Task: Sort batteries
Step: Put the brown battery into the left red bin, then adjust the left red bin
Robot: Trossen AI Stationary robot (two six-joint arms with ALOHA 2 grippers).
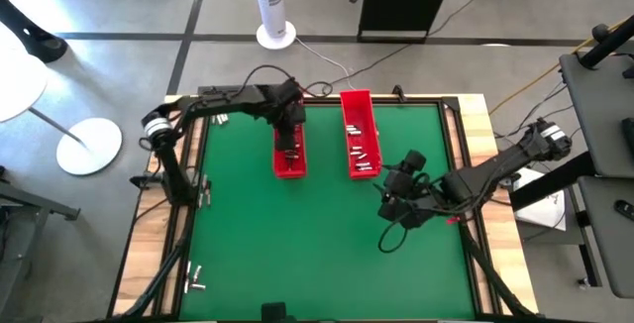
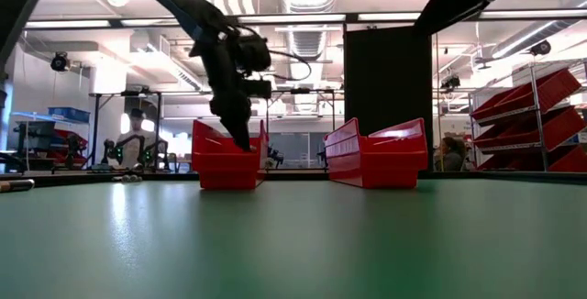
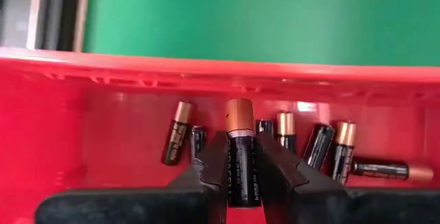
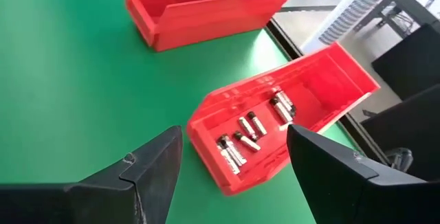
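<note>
Two long red trays stand at the table's far side, the left tray [image 1: 288, 155] and the right tray [image 1: 361, 135]. My left gripper [image 1: 288, 141] reaches down into the left tray [image 2: 227, 161] and is shut on a black battery with a copper end [image 3: 240, 152]. Several more batteries [image 3: 177, 138] lie on that tray's floor just beyond it. My right gripper [image 1: 399, 179] hangs open above the green mat, near the right tray's near end. In its wrist view the fingers [image 4: 234, 133] frame the right tray [image 4: 323, 86], which holds several batteries [image 4: 242, 136]. My left gripper pinches the battery's black body [image 3: 240, 176] between its two fingers [image 3: 206, 172], which lie along it. The copper end [image 3: 239, 114] sticks out past the fingertips. The fingers slant steeply down from above into the left tray. I cannot tell whether the battery touches the tray floor.
A few loose batteries lie on the green mat at the near left [image 1: 195, 281] and at the far left [image 1: 220, 118]. Bare green mat [image 1: 297, 244] stretches from the trays to the near edge. A black frame [image 1: 178, 194] edges the table.
</note>
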